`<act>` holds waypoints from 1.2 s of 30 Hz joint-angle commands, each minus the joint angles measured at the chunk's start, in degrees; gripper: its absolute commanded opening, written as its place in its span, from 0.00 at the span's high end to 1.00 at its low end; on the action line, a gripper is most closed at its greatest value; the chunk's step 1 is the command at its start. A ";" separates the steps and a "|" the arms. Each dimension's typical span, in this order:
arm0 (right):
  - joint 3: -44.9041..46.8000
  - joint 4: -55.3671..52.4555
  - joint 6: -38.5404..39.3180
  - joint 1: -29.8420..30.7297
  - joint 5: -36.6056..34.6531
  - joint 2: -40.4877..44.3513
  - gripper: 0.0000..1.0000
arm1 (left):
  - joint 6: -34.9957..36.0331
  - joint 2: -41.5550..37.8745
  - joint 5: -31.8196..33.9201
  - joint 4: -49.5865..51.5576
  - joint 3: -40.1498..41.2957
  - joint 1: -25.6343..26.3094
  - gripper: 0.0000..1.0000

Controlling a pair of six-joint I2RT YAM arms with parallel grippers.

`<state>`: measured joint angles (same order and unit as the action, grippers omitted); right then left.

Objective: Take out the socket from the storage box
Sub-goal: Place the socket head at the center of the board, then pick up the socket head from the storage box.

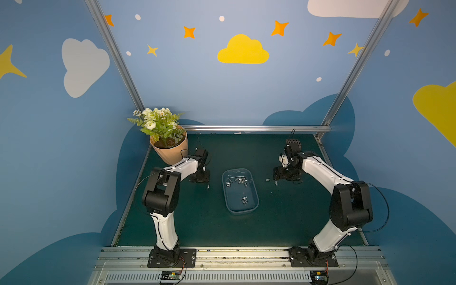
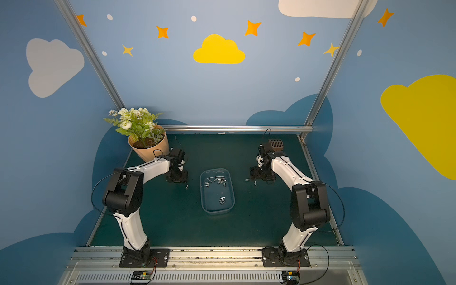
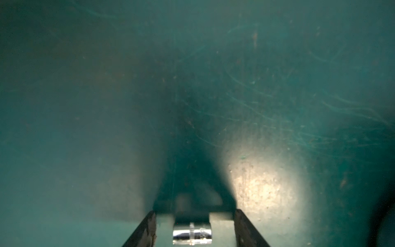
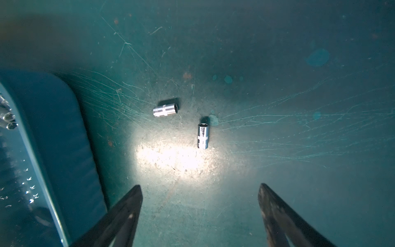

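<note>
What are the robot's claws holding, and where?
Nothing. The left gripper stands open around a small shiny metal socket on the green mat, not touching. The right gripper is open, empty.

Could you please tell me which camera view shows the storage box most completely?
In both top views the whole storage box shows, rim all round, with sockets inside. The right wrist view catches only one rounded corner of it. The left wrist view shows only a sliver of it.
</note>
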<state>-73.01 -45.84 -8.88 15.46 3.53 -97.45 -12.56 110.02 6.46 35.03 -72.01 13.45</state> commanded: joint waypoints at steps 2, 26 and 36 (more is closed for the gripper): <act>0.24 -0.60 0.53 -0.27 0.25 2.09 0.14 | 0.90 -2.54 0.87 2.71 -0.98 -0.56 0.39; -4.52 -1.83 4.04 5.90 0.35 4.20 0.16 | -3.56 -22.47 1.09 4.18 4.99 -0.62 0.24; -7.64 -1.16 5.71 12.57 1.50 3.10 0.17 | -7.51 -28.35 0.78 1.30 11.24 -0.53 0.17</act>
<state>-78.83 -46.52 -4.05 26.68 4.12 -95.00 -18.20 83.09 7.42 37.47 -61.98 13.13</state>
